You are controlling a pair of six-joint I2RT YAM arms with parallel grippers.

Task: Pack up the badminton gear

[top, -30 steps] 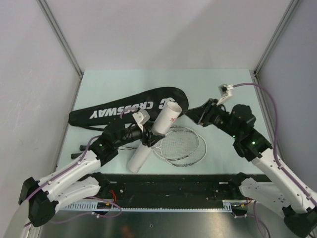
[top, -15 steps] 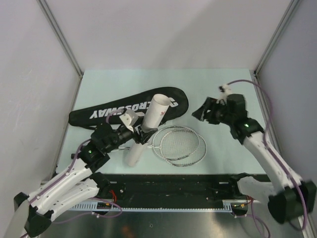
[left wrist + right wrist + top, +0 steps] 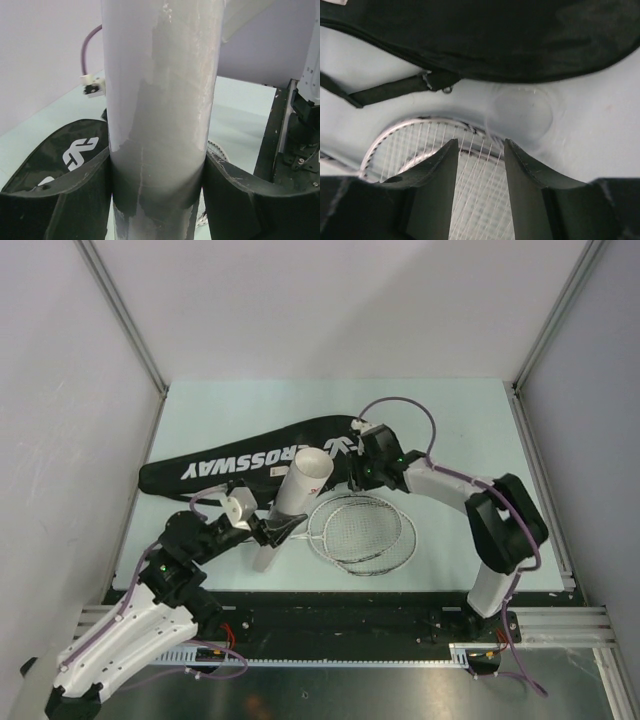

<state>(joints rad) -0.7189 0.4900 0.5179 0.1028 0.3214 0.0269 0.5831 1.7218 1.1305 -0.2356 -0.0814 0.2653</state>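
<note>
Against the picture from half a second ago, we are seeing the right arm swung from the right side of the table (image 3: pixel 460 410) across to the centre. The right gripper (image 3: pixel 354 480) is now hanging at the near edge of the wide end of the black "CROSSWAY" bag (image 3: pixel 220 468), above the far rims of the two rackets (image 3: pixel 365 532). The left arm is drawn back toward its base. The white tube (image 3: pixel 296 492) it is carrying is standing steeper, its open end leaning over the bag. The bag and rackets are lying where they lay.

The left gripper (image 3: pixel 277 530) is clenched on the tube below its middle. The left wrist view is confirming this: the tube (image 3: pixel 160 90) is filling the gap and both fingers (image 3: pixel 65 205) are pressing against its sides, with the bag (image 3: pixel 60 155) showing behind.

The right wrist view is showing what the top view is hiding. The right gripper (image 3: pixel 480 145) is released, its fingers (image 3: pixel 440 180) standing apart with only racket strings (image 3: pixel 470 200) beneath them. The strap (image 3: pixel 385 92) is lying on the table between the bag (image 3: pixel 495 35) and the racket rim.

Containers: the bag is lying flat, and both rackets are resting outside it, on the table just in front of it. We cannot tell what the tube is holding.
</note>
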